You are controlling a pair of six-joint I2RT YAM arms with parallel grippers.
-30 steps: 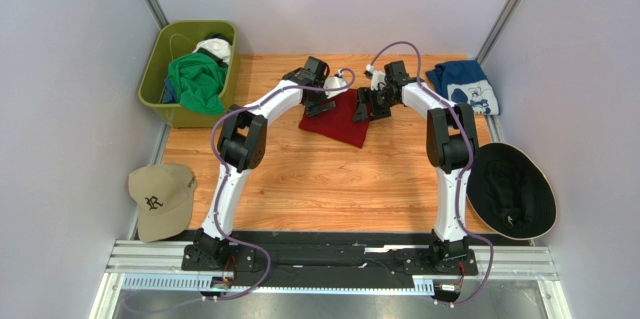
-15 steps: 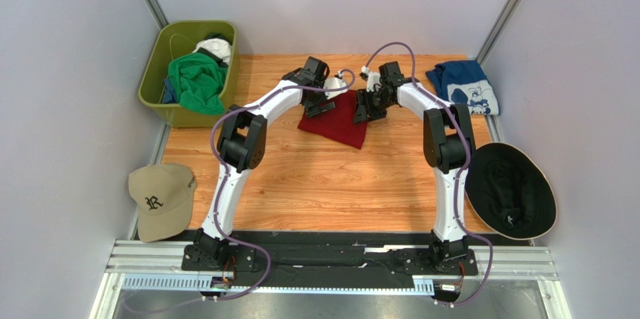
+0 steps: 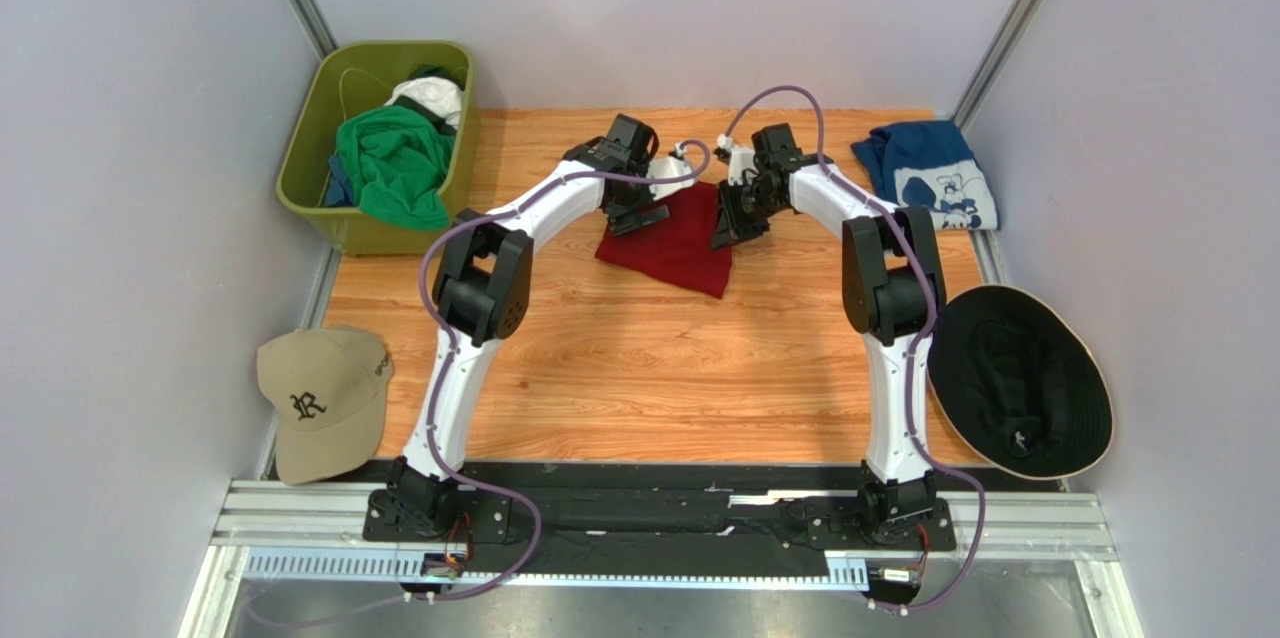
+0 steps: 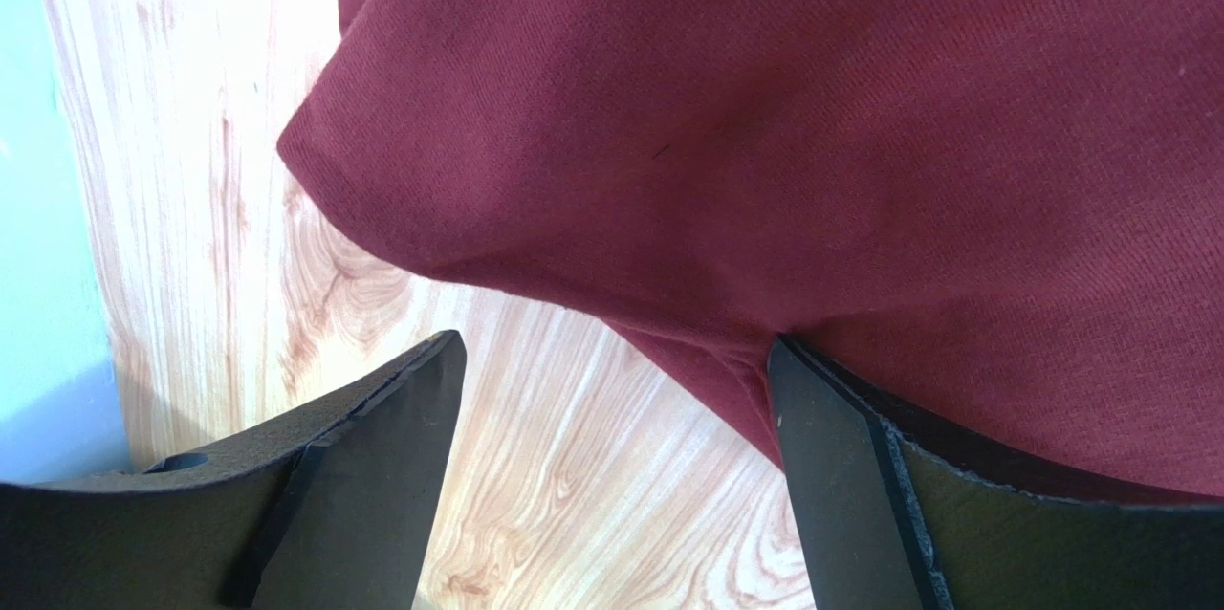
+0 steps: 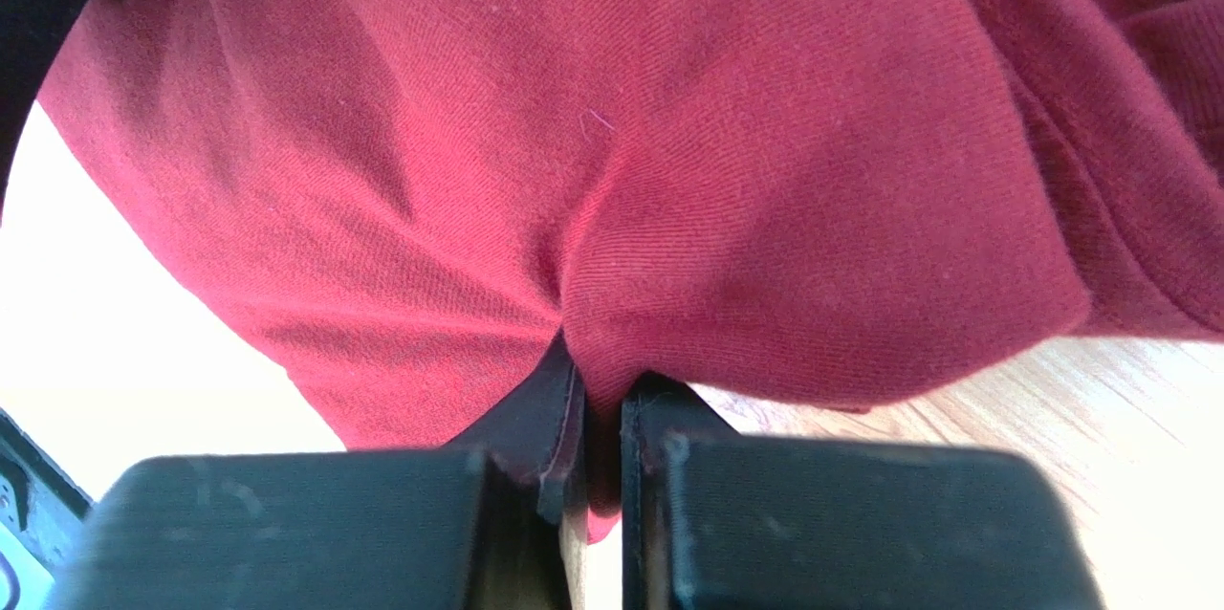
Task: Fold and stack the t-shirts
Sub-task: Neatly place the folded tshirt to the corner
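The dark red t-shirt (image 3: pixel 673 239) lies partly folded on the wooden table (image 3: pixel 661 353), far middle. My right gripper (image 3: pixel 732 229) is shut on its right edge; in the right wrist view a fold of the red t-shirt (image 5: pixel 690 166) is pinched in the gripper (image 5: pixel 601 395). My left gripper (image 3: pixel 639 212) stands open at the shirt's left edge. In the left wrist view the left gripper (image 4: pixel 611 381) straddles bare wood, one finger against the red t-shirt (image 4: pixel 805 137). The navy-blue t-shirt (image 3: pixel 924 170) lies folded far right. The green t-shirt (image 3: pixel 394 163) sits in the bin.
A green bin (image 3: pixel 308 166) with clothes stands at the far left corner. A tan cap (image 3: pixel 319 398) lies off the table's left edge, and a black wide-brimmed hat (image 3: pixel 1022 380) at the right edge. Grey walls close in both sides.
My right gripper has closed onto the red t-shirt's right edge and shifted slightly left. The left gripper has stayed in place, open.
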